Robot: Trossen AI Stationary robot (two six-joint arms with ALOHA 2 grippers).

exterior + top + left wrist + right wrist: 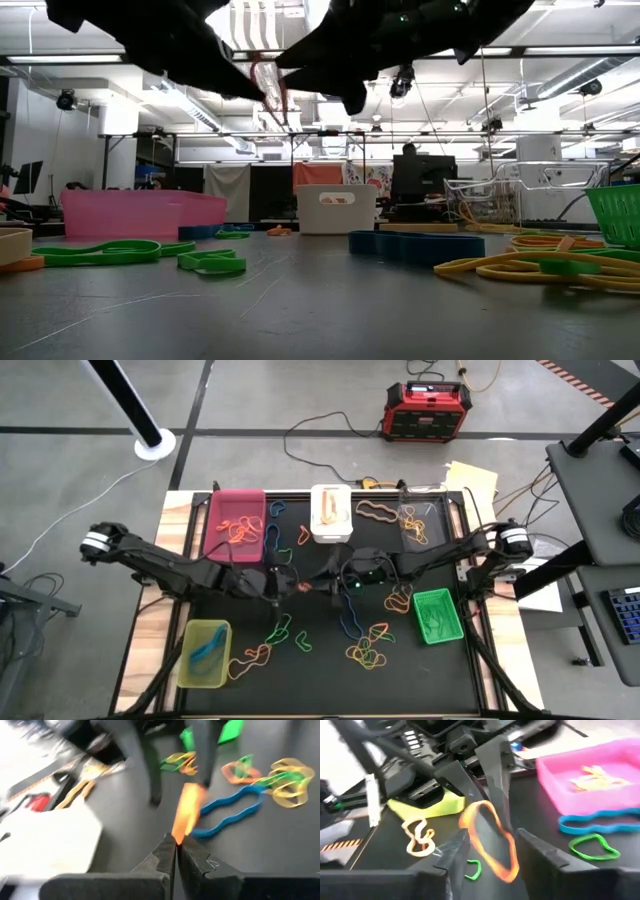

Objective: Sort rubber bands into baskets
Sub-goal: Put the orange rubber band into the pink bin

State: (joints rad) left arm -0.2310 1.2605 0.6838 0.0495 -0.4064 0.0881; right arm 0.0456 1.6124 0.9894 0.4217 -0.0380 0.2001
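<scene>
Meeting over the middle of the black table (320,680), the two grippers hang close together above the mat. The left gripper (175,851) has its fingers pressed fully together on one end of an orange rubber band (187,815), which stands up from the fingertips. The right gripper (490,845) is spread apart, and the same orange band (490,840) hangs loosely in the gap between its two fingers; I cannot tell if it touches them. In the low view the band (272,90) is seen high in the air, between the two dark arms.

Many other rubber bands (365,650) lie scattered on the table, in orange, yellow, green and blue. The pink basket (236,520) stands at the far left and holds several orange bands. The white basket (331,512) is at the far middle, the clear basket (420,520) at the far right. The green basket (437,616) is at the right side, and the yellow-green basket (204,654) at the near left holds a blue band.
</scene>
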